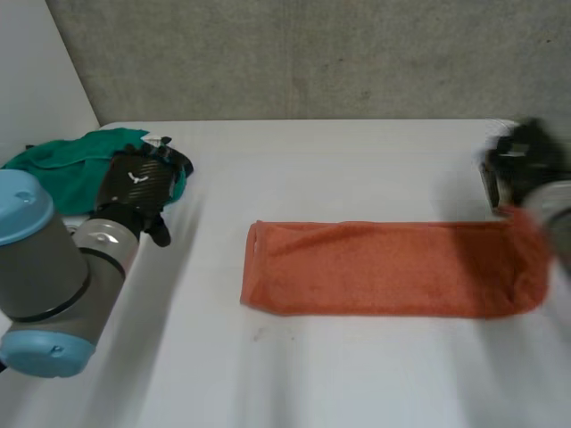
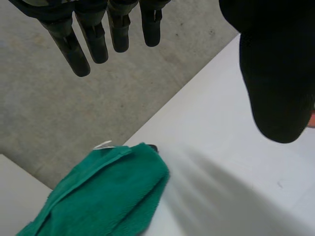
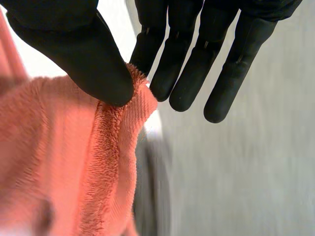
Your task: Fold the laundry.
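Note:
An orange towel [image 1: 393, 267], folded into a long strip, lies across the middle of the white table [image 1: 339, 169]. My right hand [image 1: 522, 165] is at its far right end. In the right wrist view the thumb [image 3: 93, 64] and fingers [image 3: 162, 59] pinch a corner of the orange towel [image 3: 59, 162] and lift it. A green towel [image 1: 67, 165] lies bunched at the table's back left corner. My left hand [image 1: 138, 183] hovers over its edge, fingers [image 2: 93, 34] straight and apart, holding nothing above the green towel [image 2: 103, 196].
A grey wall [image 1: 312, 53] runs behind the table. My left arm [image 1: 53, 267] reaches along the table's left side.

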